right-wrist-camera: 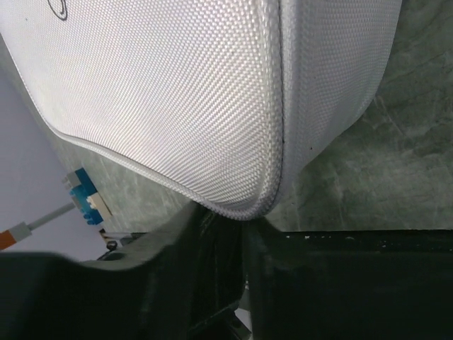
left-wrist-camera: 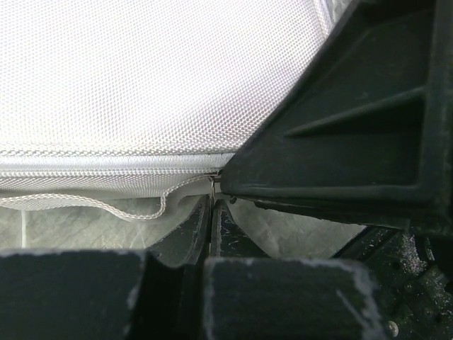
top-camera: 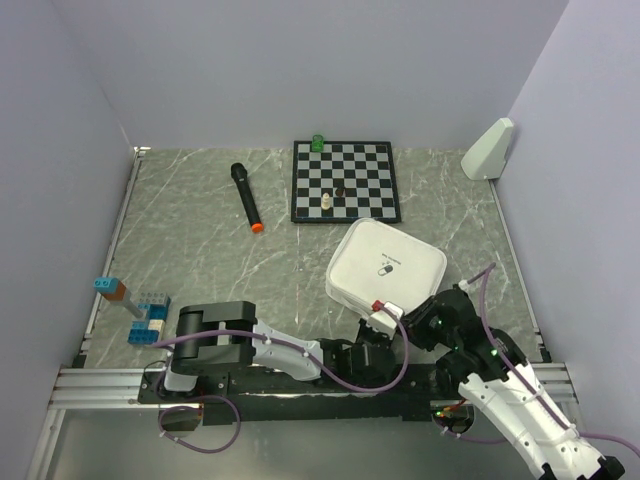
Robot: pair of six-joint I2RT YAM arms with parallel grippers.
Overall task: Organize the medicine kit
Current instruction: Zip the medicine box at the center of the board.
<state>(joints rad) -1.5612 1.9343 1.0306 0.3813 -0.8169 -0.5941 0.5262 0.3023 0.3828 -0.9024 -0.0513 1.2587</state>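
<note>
The top camera sits high up behind the two arms. It looks down and forward over the whole grey marbled bench, from far enough away to fit the side walls in. The left wrist camera looks along the left end effector. It is right up against the pale grey-white woven case, side on to its zip seam. The right wrist camera looks past the right end effector at a rounded corner of the same case (so near that the weave shows). All three views share the case. The top view also shows the blue and white toy blocks, and the right wrist view catches those blocks too.
</note>
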